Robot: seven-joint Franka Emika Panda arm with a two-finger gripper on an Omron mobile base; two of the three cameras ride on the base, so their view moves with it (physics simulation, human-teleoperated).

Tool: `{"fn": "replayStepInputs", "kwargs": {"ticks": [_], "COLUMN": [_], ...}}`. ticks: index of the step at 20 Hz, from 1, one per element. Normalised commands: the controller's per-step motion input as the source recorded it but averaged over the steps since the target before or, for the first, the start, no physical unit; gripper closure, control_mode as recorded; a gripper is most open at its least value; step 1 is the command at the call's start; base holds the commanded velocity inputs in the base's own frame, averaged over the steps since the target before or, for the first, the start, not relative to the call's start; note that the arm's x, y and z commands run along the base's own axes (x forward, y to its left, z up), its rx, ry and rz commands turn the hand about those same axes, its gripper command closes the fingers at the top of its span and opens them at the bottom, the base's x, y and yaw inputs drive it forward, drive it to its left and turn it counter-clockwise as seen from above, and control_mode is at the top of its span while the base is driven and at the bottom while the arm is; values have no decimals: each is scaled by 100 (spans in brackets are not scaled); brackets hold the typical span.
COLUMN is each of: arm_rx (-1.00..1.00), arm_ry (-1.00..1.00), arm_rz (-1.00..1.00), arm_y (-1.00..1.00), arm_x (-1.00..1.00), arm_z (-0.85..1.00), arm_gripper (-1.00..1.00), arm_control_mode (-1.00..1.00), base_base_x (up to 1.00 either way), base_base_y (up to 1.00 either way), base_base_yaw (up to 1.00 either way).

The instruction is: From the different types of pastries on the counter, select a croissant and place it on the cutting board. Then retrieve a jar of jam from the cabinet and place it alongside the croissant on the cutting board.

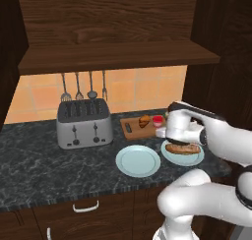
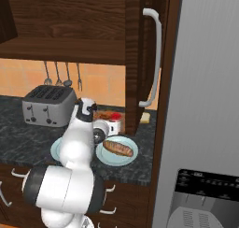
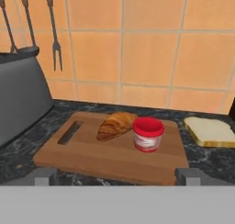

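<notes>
Fingers (image 3: 46, 175) wide apart, near cutting board (image 3: 92, 156); jar of jam (image 3: 148, 134) beside croissant (image 3: 115, 125).

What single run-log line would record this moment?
gripper: open, holding nothing | golden-brown croissant: on light-brown wooden cutting board | red-lidded jam jar: on board beside croissant | task: both placed

1. The croissant (image 3: 116, 125) and the jar of jam (image 3: 148, 134) were seen just beside each other on the cutting board (image 3: 92, 156).
2. A bread slice (image 3: 209, 131) lay on the counter (image 3: 206, 156), beside the board.
3. A toaster (image 3: 20, 99) was seen at left.
</notes>
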Motion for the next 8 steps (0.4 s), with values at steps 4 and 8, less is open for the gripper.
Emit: {"fn": "replayStepInputs", "kwargs": {"ticks": [4, 8], "arm_rx": [0, 0], "arm_ry": [-3, -3], "arm_rz": [6, 3], "arm_y": [61, 53], "arm_x": [-39, -49], "arm_z": [16, 20], "arm_gripper": [-100, -100], "arm_control_mode": [-100, -100], "base_base_x": [0, 0], "base_base_y": [0, 0], "base_base_yaw": [0, 0]}}
